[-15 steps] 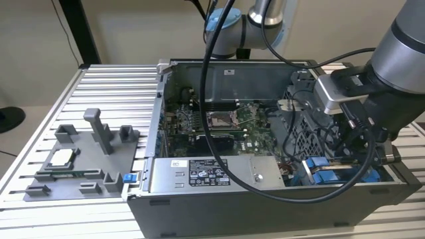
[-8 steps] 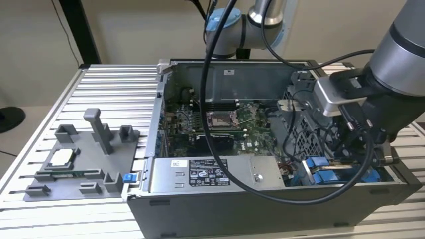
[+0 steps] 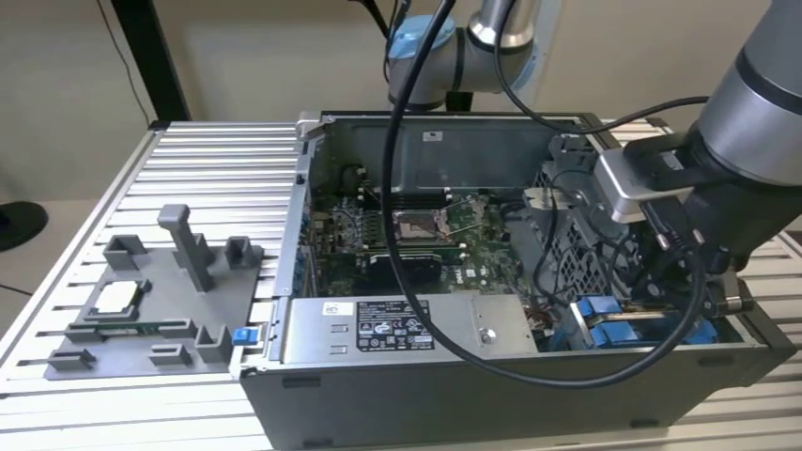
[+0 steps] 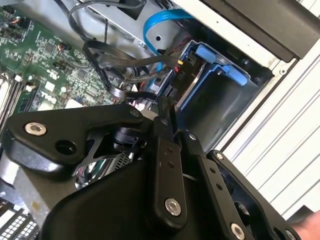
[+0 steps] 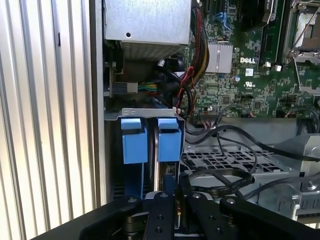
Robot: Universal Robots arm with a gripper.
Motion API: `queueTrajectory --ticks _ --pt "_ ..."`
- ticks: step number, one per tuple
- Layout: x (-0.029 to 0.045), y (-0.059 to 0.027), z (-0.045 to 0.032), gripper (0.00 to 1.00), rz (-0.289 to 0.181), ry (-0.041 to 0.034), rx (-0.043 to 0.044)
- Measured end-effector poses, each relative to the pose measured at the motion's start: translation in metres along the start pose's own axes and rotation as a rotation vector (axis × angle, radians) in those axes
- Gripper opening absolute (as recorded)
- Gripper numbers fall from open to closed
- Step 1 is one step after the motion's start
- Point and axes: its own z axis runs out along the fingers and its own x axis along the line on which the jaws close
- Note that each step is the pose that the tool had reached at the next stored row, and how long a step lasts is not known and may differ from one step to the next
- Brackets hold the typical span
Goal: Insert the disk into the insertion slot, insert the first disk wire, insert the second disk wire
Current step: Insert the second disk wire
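In the exterior view my gripper (image 3: 686, 315) reaches down into the open computer case beside the insertion slot (image 3: 626, 329) with its blue tabs. In the first wrist view two blue tabs (image 5: 169, 139) stand side by side in the bay, just ahead of the gripper (image 5: 176, 184). In the second wrist view the disk (image 4: 194, 86) sits upright in its blue carrier (image 4: 220, 57) inside the grey bay. A black connector with red wires (image 4: 181, 67) and a blue flat cable (image 4: 155, 27) lie at its end. The black fingers (image 4: 164, 145) are pressed together, their tips close to looped black wires (image 4: 125, 92).
The motherboard (image 3: 414, 244) with its square socket fills the case middle. The grey metal box with a white sticker (image 3: 401, 329) lies along the front wall. A grey fixture plate (image 3: 150, 310) with small parts rests on the ribbed aluminium table on the exterior view's left. Black cables drape over the case.
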Motion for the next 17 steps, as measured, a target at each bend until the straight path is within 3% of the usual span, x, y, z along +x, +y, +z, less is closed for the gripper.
queueTrajectory --ticks 17 --pt "0.0013 0.0006 0.0076 0.00 -0.004 -0.0006 0.0173"
